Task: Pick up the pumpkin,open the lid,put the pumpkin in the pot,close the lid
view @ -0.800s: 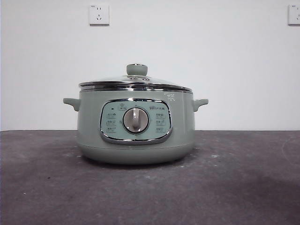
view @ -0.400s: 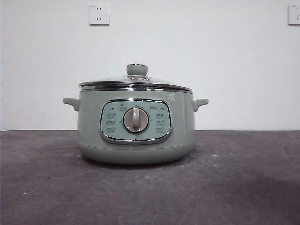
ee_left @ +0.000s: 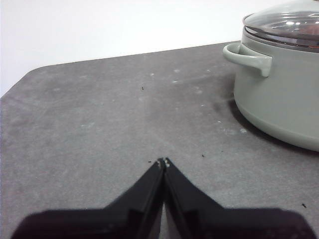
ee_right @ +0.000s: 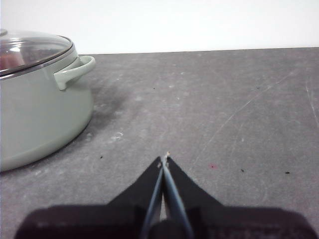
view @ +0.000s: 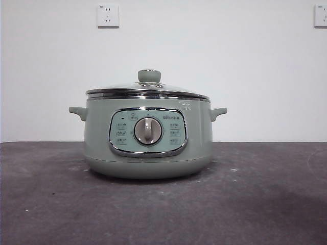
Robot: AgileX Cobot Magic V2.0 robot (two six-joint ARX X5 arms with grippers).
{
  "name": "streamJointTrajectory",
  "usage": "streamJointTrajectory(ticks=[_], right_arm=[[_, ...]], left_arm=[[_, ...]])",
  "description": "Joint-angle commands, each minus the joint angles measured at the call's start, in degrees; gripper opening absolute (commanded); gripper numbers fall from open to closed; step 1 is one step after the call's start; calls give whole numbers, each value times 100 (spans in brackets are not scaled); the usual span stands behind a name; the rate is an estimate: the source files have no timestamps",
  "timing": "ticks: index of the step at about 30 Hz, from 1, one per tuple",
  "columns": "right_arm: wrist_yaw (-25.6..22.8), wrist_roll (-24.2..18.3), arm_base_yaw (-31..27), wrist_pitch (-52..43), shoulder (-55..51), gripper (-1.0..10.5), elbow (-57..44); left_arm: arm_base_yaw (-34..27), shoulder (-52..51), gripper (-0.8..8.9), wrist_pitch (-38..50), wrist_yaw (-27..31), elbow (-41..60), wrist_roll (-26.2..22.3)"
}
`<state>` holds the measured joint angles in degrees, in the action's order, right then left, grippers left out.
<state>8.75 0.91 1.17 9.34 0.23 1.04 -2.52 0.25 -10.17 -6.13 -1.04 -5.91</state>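
Left claw (ee_left: pixel 164 161) pressed together, empty, over grey desk (ee_left: pixel 99 124); right claw (ee_right: pixel 165 155) likewise. Sage-green round pot (view: pixel 148 135), glass lid (view: pixel 148 88) seated, stands between them.

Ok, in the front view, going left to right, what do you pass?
Wall socket → pot's left handle → control panel with dial → pot's right handle → second wall socket at the edge.

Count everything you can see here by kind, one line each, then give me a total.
Pot: 1
Lid, sitting on the pot: 1
Wall sockets: 2
Table: 1
Claws, left and right, both shut and empty: 2
Pumpkin on the table: 0
Total: 7
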Motion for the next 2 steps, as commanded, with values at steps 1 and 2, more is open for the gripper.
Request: streamJointTrajectory(ticks=[1,2], right_arm=[[-17,72,7,35,-17,1,-61],[-17,72,7,37,-17,1,-61]], left_arm=[[-17,-17,-4,22,4,92,55],[-17,-17,-4,22,4,92,55]])
